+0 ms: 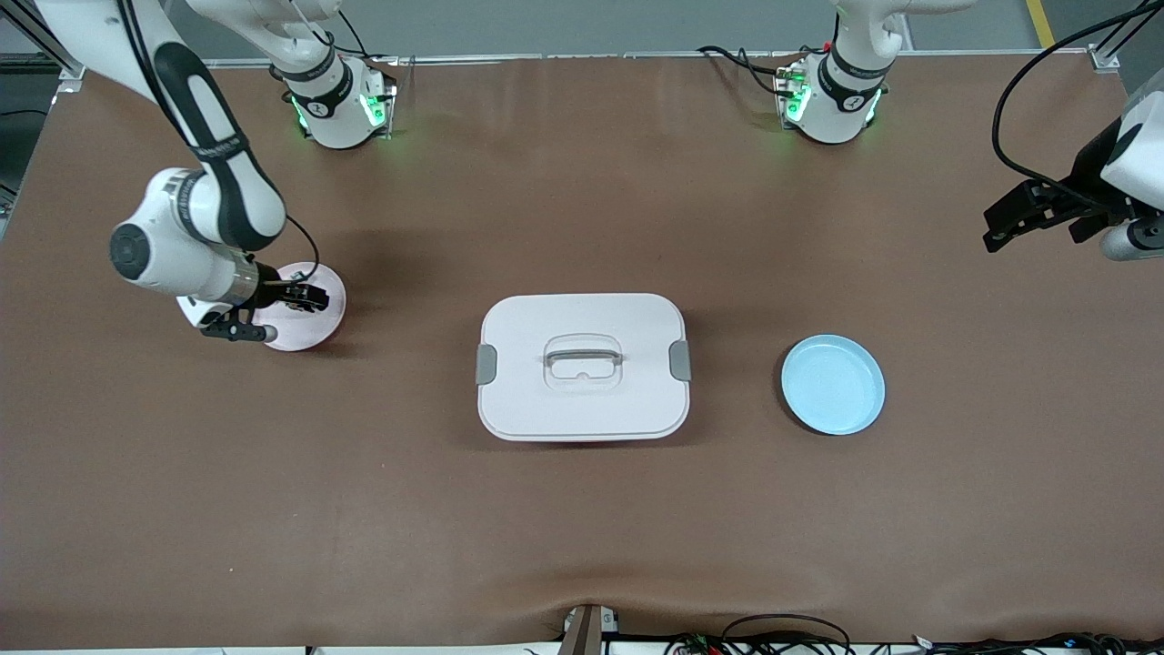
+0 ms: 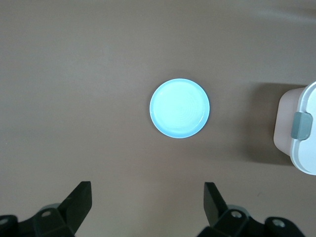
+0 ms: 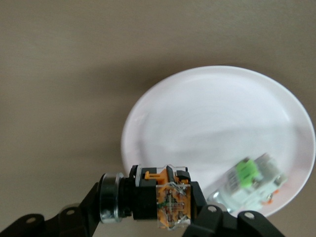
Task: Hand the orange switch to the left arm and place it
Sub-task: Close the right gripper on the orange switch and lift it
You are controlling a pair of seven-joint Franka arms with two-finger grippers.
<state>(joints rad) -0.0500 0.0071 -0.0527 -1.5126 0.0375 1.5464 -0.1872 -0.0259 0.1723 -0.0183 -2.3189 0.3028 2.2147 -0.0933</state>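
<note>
Orange switch (image 3: 165, 197) sits clamped in the right hand (image 1: 305, 297) over the pink plate (image 1: 318, 329); left hand (image 2: 148, 207) waits, fingers apart.

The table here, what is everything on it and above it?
Box: one, white with grey clips, mid-table.
Pink plate: one, toward the right arm's end.
Green-and-white component: one, on the pink plate.
Blue plate: one, toward the left arm's end.
Orange switch: one, black and orange, held over the pink plate.
Right pincer: black, shut on the orange switch.
Left pincer: black, open, waiting high over the blue plate.
</note>
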